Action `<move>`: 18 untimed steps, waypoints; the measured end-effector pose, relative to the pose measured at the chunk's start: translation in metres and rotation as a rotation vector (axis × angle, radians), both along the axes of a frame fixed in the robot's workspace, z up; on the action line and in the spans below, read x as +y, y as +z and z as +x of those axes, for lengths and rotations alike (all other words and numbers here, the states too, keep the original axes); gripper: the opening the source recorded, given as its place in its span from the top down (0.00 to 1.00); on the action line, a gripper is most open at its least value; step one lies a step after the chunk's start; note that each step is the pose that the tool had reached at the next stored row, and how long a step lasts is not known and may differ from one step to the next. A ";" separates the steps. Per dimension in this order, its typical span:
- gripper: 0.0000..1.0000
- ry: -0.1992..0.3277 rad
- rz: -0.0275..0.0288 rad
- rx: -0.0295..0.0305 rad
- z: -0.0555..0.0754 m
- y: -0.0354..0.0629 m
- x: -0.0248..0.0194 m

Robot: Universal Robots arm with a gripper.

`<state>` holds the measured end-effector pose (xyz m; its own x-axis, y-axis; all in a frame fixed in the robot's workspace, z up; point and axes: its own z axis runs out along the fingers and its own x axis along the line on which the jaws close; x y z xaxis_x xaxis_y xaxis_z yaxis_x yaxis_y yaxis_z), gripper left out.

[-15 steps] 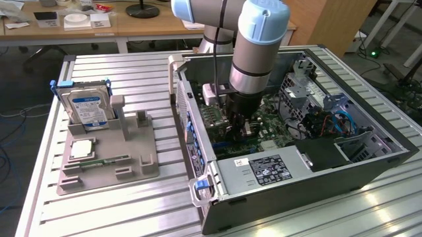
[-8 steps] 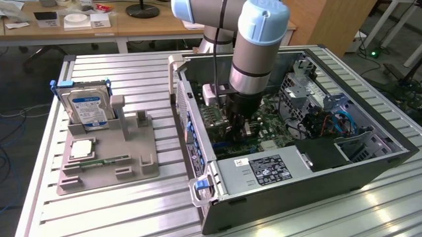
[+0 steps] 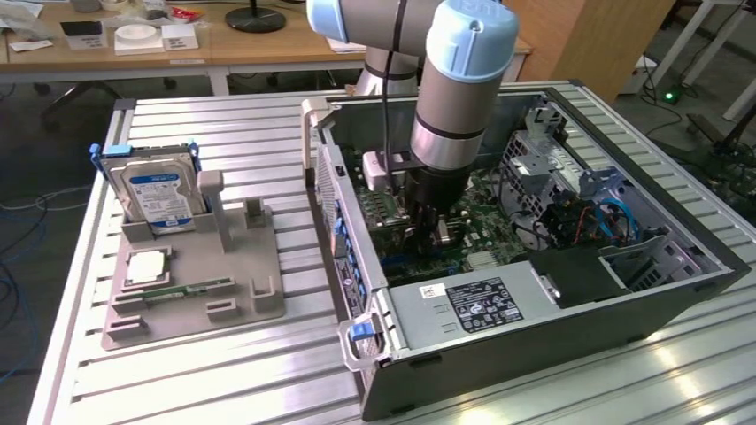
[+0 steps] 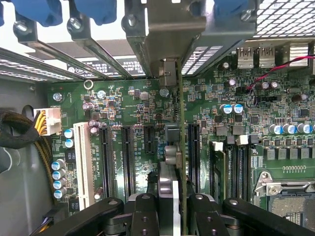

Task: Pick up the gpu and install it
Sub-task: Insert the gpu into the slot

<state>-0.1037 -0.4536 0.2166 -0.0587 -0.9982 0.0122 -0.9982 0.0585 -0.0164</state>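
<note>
My gripper [image 3: 426, 221] reaches down into the open computer case [image 3: 661, 292], just above the green motherboard [image 3: 479, 221]. In the wrist view the gripper [image 4: 170, 196] is shut on the gpu [image 4: 173, 147], a thin card seen edge-on and standing upright. Its silver end bracket [image 4: 167, 73] lies against the case's rear slot openings. The card hangs over the motherboard [image 4: 133, 108], between two black expansion slots [image 4: 150, 137] [image 4: 193, 147]. Whether its lower edge sits in a slot is hidden by the fingers [image 4: 142, 211].
Beside the case, on the exterior view's left, a grey fixture [image 3: 195, 292] holds a silver hard drive [image 3: 159, 195], a processor chip [image 3: 148, 266] and a green memory stick [image 3: 177, 290]. The power supply [image 3: 473, 305], the drive cage [image 3: 543, 168] and yellow-black cables [image 4: 24, 132] crowd the case.
</note>
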 end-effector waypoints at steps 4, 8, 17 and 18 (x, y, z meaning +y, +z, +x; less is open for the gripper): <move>0.71 0.000 0.0001 0.0000 0.000 0.0000 0.0000; 0.71 0.000 0.0001 -0.0001 0.000 0.0000 0.0000; 0.71 0.000 0.0001 -0.0001 0.000 -0.0001 0.0000; 0.71 0.000 0.0000 -0.0001 0.000 -0.0006 0.0000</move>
